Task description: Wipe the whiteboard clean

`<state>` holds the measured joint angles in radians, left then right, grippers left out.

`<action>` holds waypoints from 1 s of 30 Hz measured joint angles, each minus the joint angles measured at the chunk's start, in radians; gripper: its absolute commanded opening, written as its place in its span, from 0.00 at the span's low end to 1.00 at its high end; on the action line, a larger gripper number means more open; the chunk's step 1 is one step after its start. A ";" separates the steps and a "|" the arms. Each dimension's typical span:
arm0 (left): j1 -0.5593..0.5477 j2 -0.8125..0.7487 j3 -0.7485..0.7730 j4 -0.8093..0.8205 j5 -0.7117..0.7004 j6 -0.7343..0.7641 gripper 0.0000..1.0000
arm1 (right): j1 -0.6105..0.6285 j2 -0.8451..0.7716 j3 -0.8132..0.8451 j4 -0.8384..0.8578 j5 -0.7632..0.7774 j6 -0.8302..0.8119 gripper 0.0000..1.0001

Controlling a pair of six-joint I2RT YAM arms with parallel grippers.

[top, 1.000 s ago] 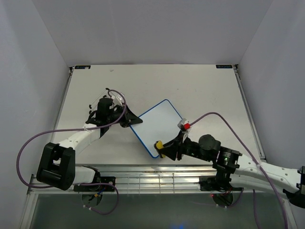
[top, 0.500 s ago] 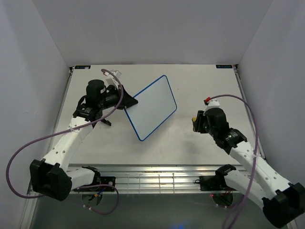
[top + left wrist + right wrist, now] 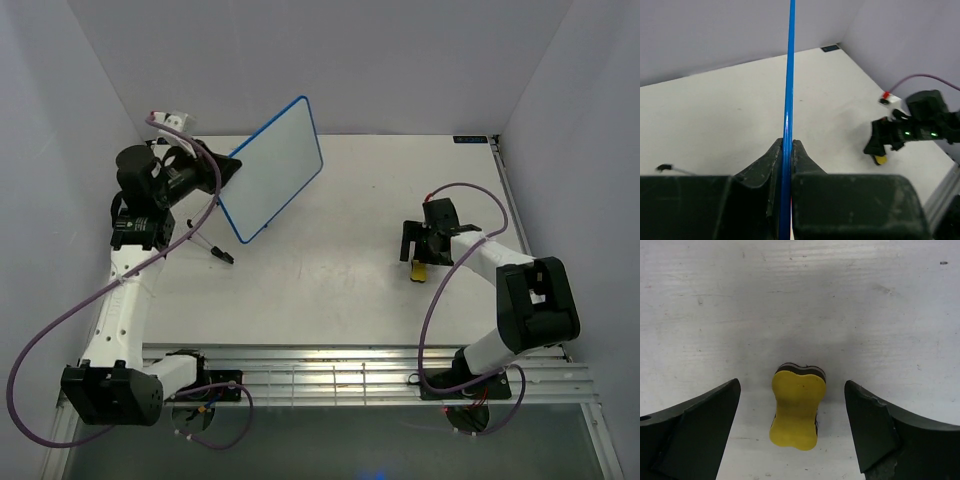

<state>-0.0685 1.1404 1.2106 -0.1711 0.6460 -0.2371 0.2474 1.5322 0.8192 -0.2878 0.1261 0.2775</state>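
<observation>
The whiteboard (image 3: pixel 275 170), blank white with a thin blue frame, is held up off the table at the far left, tilted. My left gripper (image 3: pixel 225 175) is shut on its left edge. In the left wrist view that blue edge (image 3: pixel 790 75) runs straight up from between the shut jaws of the left gripper (image 3: pixel 787 142). The yellow eraser (image 3: pixel 421 270) lies on the table at the right. My right gripper (image 3: pixel 420 258) hangs just over it, open. The right wrist view shows the eraser (image 3: pixel 796 410) lying free between the wide-apart fingers of the right gripper (image 3: pixel 792 387), touching neither.
A thin stick with a black tip (image 3: pixel 218 254) lies on the table below the raised board. The table (image 3: pixel 330 270) is walled on the left, back and right. A metal rail (image 3: pixel 330 375) runs along the near edge.
My left arm has lifted the whiteboard off the table and carried it up to the far left. My right arm swung right, set the eraser down and opened.
</observation>
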 measured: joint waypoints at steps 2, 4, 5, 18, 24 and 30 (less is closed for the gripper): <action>0.082 0.004 -0.011 0.007 0.016 0.009 0.00 | -0.003 -0.014 0.000 0.013 -0.016 0.002 0.90; 0.127 0.008 -0.011 0.014 0.006 0.035 0.00 | -0.004 -0.041 0.000 0.013 -0.032 0.003 0.90; 0.139 0.008 -0.011 0.019 -0.002 0.055 0.00 | -0.004 -0.062 0.000 0.012 -0.039 0.003 0.90; 0.286 0.032 -0.070 0.017 0.058 0.297 0.00 | -0.005 -0.583 -0.236 0.055 -0.222 0.018 0.90; 0.386 0.091 -0.159 0.107 0.198 0.275 0.00 | 0.007 -0.652 -0.280 0.053 -0.307 0.018 0.90; 0.504 0.164 -0.256 0.206 0.388 0.188 0.00 | 0.010 -0.664 -0.283 0.064 -0.357 0.018 0.90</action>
<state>0.4355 1.3045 0.9543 0.0349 1.0344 -0.0494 0.2577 0.8680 0.5365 -0.2241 -0.2310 0.2958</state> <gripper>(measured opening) 0.174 0.900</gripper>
